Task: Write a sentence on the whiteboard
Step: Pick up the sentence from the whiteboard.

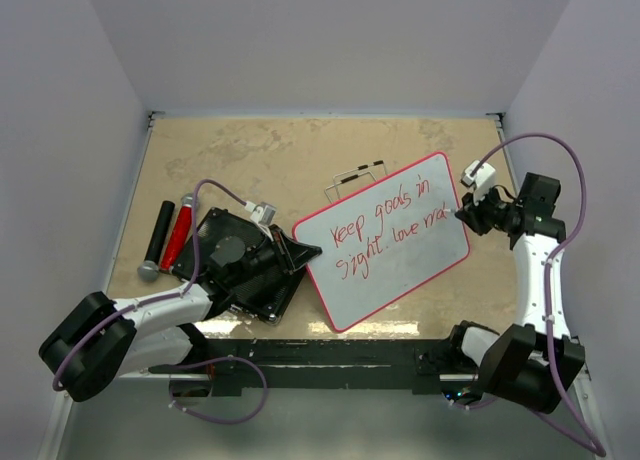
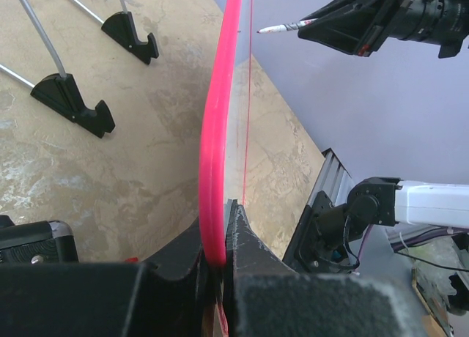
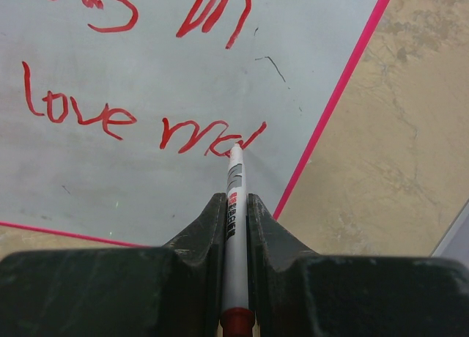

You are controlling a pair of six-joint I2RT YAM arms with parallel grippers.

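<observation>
Left hand clamps the whiteboard, right hand a marker (wire stand behind it).

Tan mottled table. Left of frame: black tube, red tube, black slab. Upper centre: wire stand. Centre-right: whiteboard, not lying flat.

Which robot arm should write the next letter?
Right. The right gripper is shut on the marker, with its tip at the unfinished red sentence. The left gripper is busy clamping the rim of the whiteboard.
</observation>
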